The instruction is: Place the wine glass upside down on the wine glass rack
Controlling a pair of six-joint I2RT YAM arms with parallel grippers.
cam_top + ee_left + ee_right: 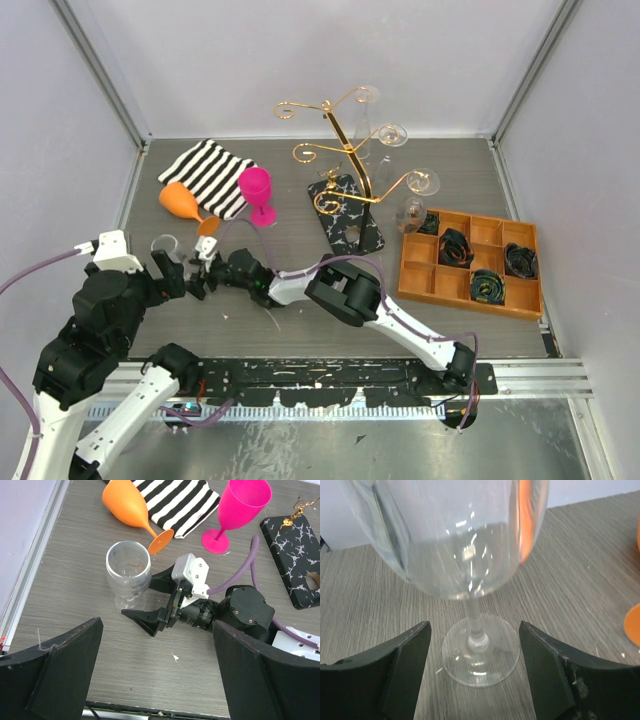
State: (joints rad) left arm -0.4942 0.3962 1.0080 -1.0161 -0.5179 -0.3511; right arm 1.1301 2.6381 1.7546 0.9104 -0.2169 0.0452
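A clear stemmed wine glass (163,245) stands upright on the grey wood-grain desk (460,175), near its left edge and well apart from the tall gold wire rack (345,150). The rack rises from a black marbled base at the desk's middle rear, and several clear glasses show among its curled arms on the right.

The right jaws stand apart. Their black fingers (405,665) sit low on either side of the glass's foot, with a gap showing on each side — nothing is clamped. In the left wrist view the same fingers (145,620) reach in from the right, just beside the stem.

The left jaws are spread wide and hold nothing; their fingers (55,675) hover near the glass, on its near side.

Behind the glass an orange plastic goblet (180,203) lies on its side, its bowl against a black-and-white striped cloth (210,175). A pink plastic goblet (257,190) stands upright just beside that cloth. An orange compartment tray (470,262) sits to the right of the rack, holding dark coiled items.
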